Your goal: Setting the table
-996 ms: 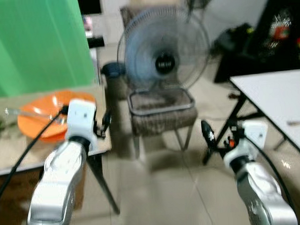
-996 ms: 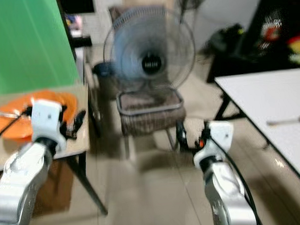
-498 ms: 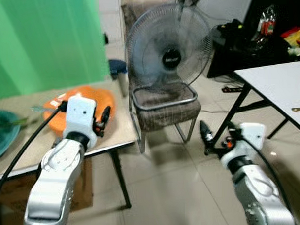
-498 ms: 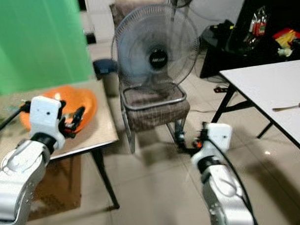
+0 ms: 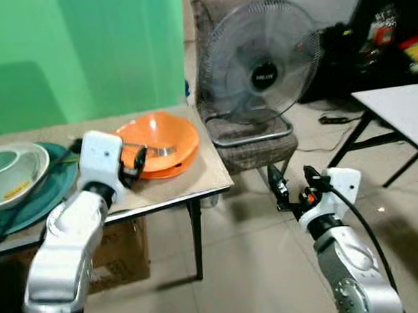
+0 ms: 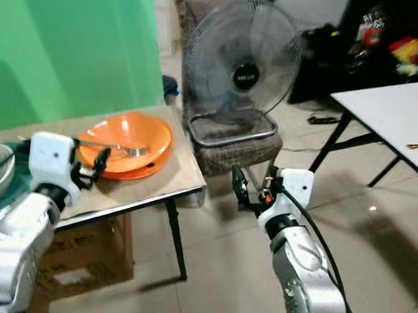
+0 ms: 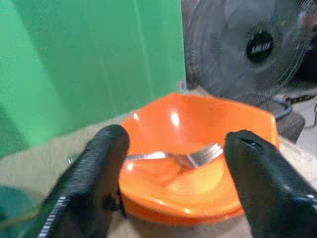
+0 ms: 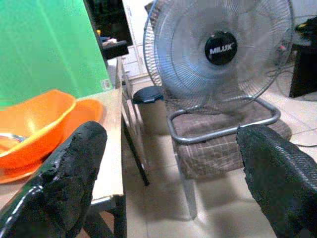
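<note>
In the lower left of the head views, the left gripper [image 5: 135,164] is seen raised over the near edge of a beige table [image 5: 203,176], its two black fingers [image 7: 101,168] spread apart with nothing held between them. Just beyond the fingertips, an orange bowl [image 5: 160,136] is seen resting on an orange plate [image 6: 153,158] near the table's right end. A metal fork [image 7: 185,157] is laid inside the bowl, its tines resting in the hollow and its handle lying over the rim. The fingertips do not touch the bowl.

In the lower right of the frame, the right gripper [image 5: 294,189] is held out over the tiled floor [image 5: 254,265], well apart from the table; its fingers [image 8: 74,168] are likewise parted and empty.

At the left edge of the frame, a teal plate [image 5: 49,193] is seen on the table with a pale bowl [image 5: 14,173] stacked on it. Under the table, a cardboard box [image 5: 123,252] is seen on the floor.

Further back, in the upper middle of the frame, a chair [image 5: 253,138] with a checked cushion is placed just beside the table's right end, and a grey standing fan [image 5: 264,62] is seen at it. A white table [image 6: 393,112] is seen at the right edge of the frame. A green backdrop [image 5: 82,58] is seen across the upper left, behind the beige table.
</note>
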You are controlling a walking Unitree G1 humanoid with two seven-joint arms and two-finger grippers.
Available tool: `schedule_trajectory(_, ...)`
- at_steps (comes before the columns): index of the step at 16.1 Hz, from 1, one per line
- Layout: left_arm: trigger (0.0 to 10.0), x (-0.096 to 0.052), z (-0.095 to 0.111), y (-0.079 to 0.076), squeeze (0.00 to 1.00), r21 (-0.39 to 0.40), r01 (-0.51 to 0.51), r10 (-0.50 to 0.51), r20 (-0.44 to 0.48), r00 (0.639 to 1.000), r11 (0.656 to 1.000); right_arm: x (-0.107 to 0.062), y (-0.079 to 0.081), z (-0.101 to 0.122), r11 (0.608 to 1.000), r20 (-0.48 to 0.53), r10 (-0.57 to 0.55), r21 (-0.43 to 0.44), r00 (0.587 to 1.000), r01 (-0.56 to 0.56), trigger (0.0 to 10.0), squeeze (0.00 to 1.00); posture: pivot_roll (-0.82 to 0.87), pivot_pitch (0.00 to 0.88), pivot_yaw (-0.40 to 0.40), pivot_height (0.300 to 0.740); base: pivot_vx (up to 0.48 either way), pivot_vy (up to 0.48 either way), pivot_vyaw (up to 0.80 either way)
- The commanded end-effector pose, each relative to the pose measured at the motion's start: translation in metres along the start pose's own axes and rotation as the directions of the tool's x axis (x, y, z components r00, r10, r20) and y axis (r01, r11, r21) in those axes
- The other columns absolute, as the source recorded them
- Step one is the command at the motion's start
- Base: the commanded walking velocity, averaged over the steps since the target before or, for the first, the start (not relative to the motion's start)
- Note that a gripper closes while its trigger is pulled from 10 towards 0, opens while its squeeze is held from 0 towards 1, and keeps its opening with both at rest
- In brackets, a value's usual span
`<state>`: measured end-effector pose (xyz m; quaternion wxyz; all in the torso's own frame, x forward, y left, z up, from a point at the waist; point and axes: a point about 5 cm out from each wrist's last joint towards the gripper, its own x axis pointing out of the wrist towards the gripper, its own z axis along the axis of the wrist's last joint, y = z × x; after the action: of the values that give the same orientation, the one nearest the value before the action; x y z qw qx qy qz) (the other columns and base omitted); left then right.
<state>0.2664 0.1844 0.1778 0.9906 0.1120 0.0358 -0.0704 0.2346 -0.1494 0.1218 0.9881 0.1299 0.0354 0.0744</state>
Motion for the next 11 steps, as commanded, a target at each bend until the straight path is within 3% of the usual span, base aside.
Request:
schedule_trajectory(1, 10.0, 0.003, 0.000, -0.006, 1.00, -0.011, 0.039, -0.039, -0.006, 0.999, 0.999, -0.004, -0.008, 0.002, 0.999, -0.001, -0.034, 0.007, 0.999, 0.034, 10.0, 1.00, 0.04, 0.000, -0.014, 0.740, 0.000, 0.465, 0.00)
schedule_trajectory(3, 10.0, 0.006, 0.002, -0.006, 1.00, -0.002, 0.044, -0.044, 0.001, 0.999, 0.999, -0.005, -0.007, 0.002, 0.999, 0.001, -0.039, 0.018, 0.999, 0.039, 10.0, 1.00, 0.04, 0.000, -0.014, 0.740, 0.000, 0.472, 0.00)
schedule_trajectory(10, 10.0, 0.016, 0.009, -0.009, 1.00, 0.036, 0.078, -0.079, 0.028, 0.996, 0.996, -0.012, -0.005, 0.003, 0.996, 0.023, -0.076, 0.047, 0.997, 0.074, 10.0, 1.00, 0.02, 0.000, 0.008, 0.740, 0.000, 0.480, -0.80)
schedule_trajectory(11, 10.0, 0.020, 0.016, -0.011, 1.00, 0.057, 0.081, -0.085, 0.061, 0.995, 0.995, -0.013, -0.005, 0.004, 0.996, 0.032, -0.081, 0.049, 0.996, 0.080, 10.0, 1.00, 0.02, 0.000, 0.011, 0.740, 0.000, 0.000, -0.80)
